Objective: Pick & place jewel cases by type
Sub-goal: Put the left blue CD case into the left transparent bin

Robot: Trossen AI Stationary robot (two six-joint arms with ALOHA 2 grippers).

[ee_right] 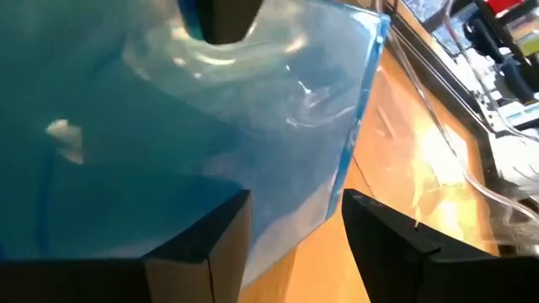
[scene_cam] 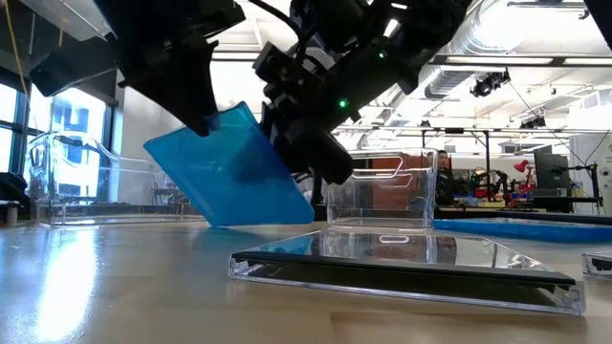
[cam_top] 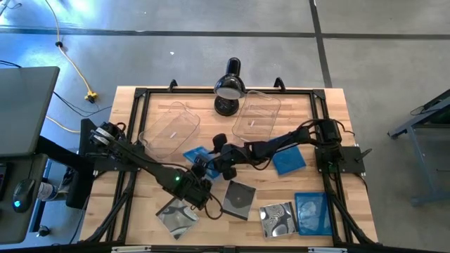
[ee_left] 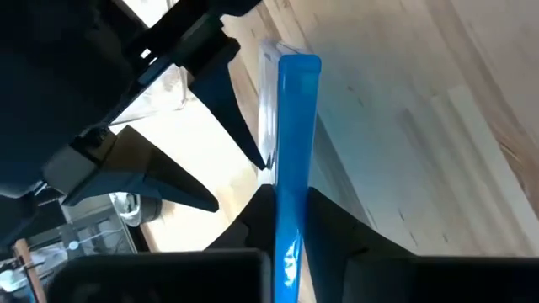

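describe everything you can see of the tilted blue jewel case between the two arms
The thin square translucent blue plastic jewel case stands tipped up on one edge on the wooden table, near its middle, just in front of the clear plastic tubs. The left tool pinches its edge, a dark finger on each face. The right tool sits open close against its glossy face; contact there cannot be told.

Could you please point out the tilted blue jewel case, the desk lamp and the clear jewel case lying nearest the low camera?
Tilted blue jewel case (scene_cam: pixel 234 177): low view, its broad face.
Desk lamp (cam_top: pixel 229 86): high view, its shade.
Clear jewel case (scene_cam: pixel 402 260): low view, its top face.
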